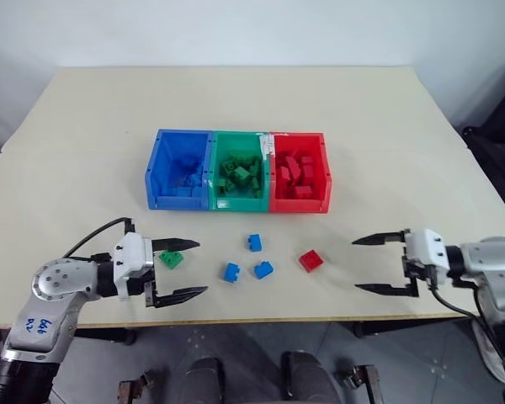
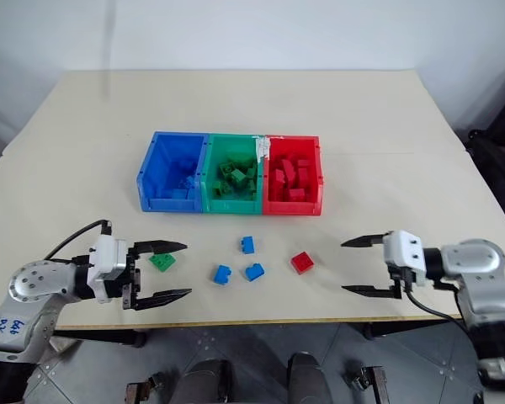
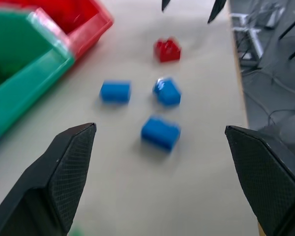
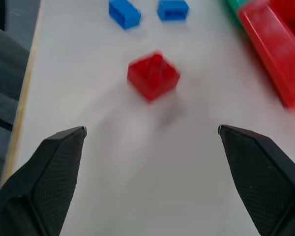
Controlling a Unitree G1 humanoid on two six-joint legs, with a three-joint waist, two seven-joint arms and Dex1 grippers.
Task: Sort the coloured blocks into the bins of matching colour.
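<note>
Sorting is at the approach stage, by my judgement: five blocks lie loose on the desk [image 1: 84, 126] and neither tool carries anything. The bins [image 1: 237, 205] serve as landmark: a joined row of blue bin [image 1: 156, 172], green bin [image 1: 215, 198] and red bin [image 1: 324, 168], each already holding blocks of its own colour.

Loose blocks, all on the near side of the bins:
- three blue blocks, one [image 1: 253, 242] just in front of the green bin, two more [image 1: 231, 272] [image 1: 263, 269] nearer the desk edge;
- red block [image 1: 310, 260], in front of the red bin, apart from it;
- green block [image 1: 171, 259], in front of the blue bin, nearer the desk edge.

Left tool [image 1: 176, 269]: released, jaws spread wide and empty, held low over the desk, pointing inward along the near edge towards the blue blocks. The green block appears between its jaws in the head views; contact cannot be confirmed.

Right tool [image 1: 373, 263]: released, jaws wide and empty, pointing inward towards the red block, well short of it. In its wrist view the red block sits ahead between the jaws.

Next move, as assessed: either tool must advance and lower until its block sits between the fingers, then clench, lift clear and carry over the matching bin's front wall. The small blocks call for accurate centring.
</note>
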